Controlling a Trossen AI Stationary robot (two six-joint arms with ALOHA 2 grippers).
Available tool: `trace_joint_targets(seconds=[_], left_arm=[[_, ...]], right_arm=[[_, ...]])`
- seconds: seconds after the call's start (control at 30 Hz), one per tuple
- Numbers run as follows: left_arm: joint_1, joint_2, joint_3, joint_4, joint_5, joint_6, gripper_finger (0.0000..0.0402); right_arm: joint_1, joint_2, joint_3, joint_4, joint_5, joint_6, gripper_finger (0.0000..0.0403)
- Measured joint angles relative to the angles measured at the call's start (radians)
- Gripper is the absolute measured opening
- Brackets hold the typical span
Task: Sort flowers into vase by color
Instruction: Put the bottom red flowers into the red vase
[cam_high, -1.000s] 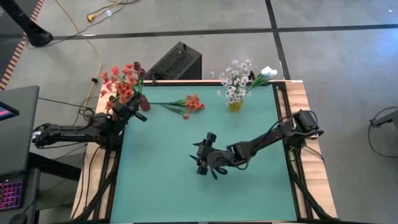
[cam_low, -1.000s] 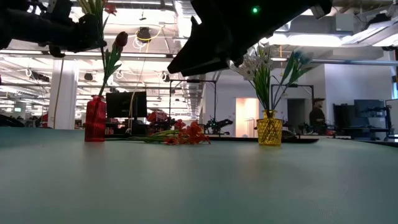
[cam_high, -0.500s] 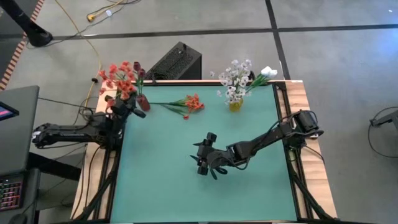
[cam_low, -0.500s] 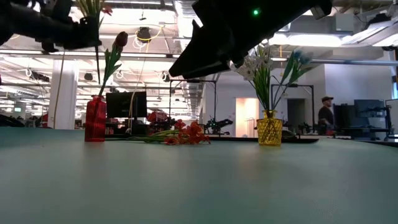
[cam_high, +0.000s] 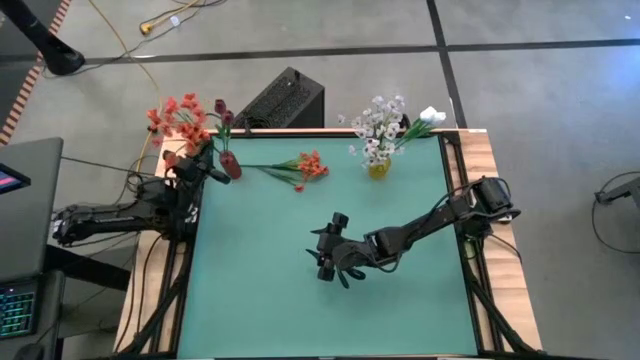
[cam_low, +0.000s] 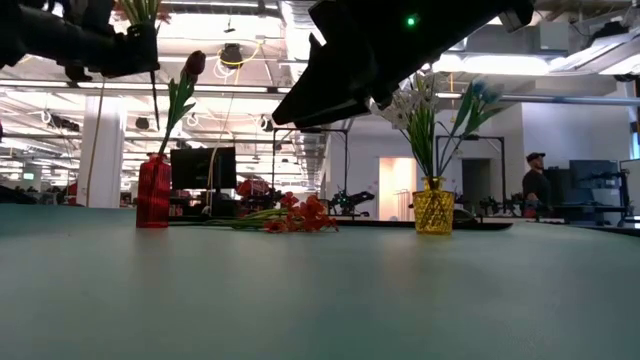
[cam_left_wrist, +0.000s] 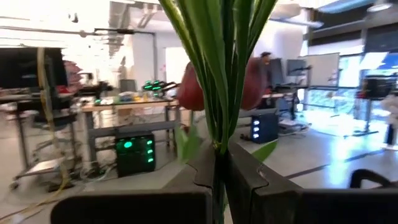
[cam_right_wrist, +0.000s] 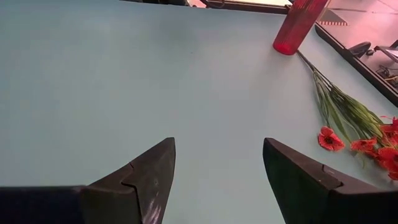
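Observation:
My left gripper (cam_high: 196, 172) is at the table's far left corner, shut on a bunch of red-orange flowers (cam_high: 176, 117). Their blossoms stand above it. In the low view the stem end (cam_low: 156, 118) hangs just above the red vase (cam_low: 153, 191). That vase (cam_high: 231, 166) holds a dark red bud (cam_low: 194, 64). Another red-orange flower (cam_high: 304, 167) lies flat on the table right of the vase. White flowers (cam_high: 381, 126) stand in the yellow vase (cam_low: 433, 206). My right gripper (cam_high: 326, 263) is open above the table's middle and touches nothing. My left gripper pinches the green stems (cam_left_wrist: 218, 163) of the red-orange bunch between its two fingers (cam_left_wrist: 247, 180), which lie across the stems. The bunch is lifted clear and stands roughly upright, blossoms above the fingers, with the lower stem hanging free below them.
A black box (cam_high: 283, 100) stands on the floor beyond the far edge. Wooden rails (cam_high: 487, 230) run along the table's left and right sides. The green mat (cam_high: 270, 310) is bare toward the near edge. A person (cam_low: 536, 178) stands in the room far behind.
My left gripper has moved toward the table's left and far edge, staying shut and carrying the red-orange bunch with it. The blossoms have shifted left, away from the dark red bud. The right arm has kept still.

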Motion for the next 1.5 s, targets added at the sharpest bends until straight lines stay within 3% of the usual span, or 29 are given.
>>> trace_joint_targets(seconds=[0.43,0.97,1.5], left_arm=[[0.227,0.006,-0.001,-0.146,0.156,-0.175,0.0],[0.326,0.015,-0.001,-0.233,0.263,-0.256,0.0],[0.431,0.243,-0.001,-0.228,0.31,-0.391,0.0]], right_arm=[[0.018,0.0,0.0,0.007,0.0,0.01,0.027],[0.015,0.0,0.0,0.007,0.0,0.011,0.027],[0.015,0.0,0.0,0.008,-0.025,0.027,0.027]])
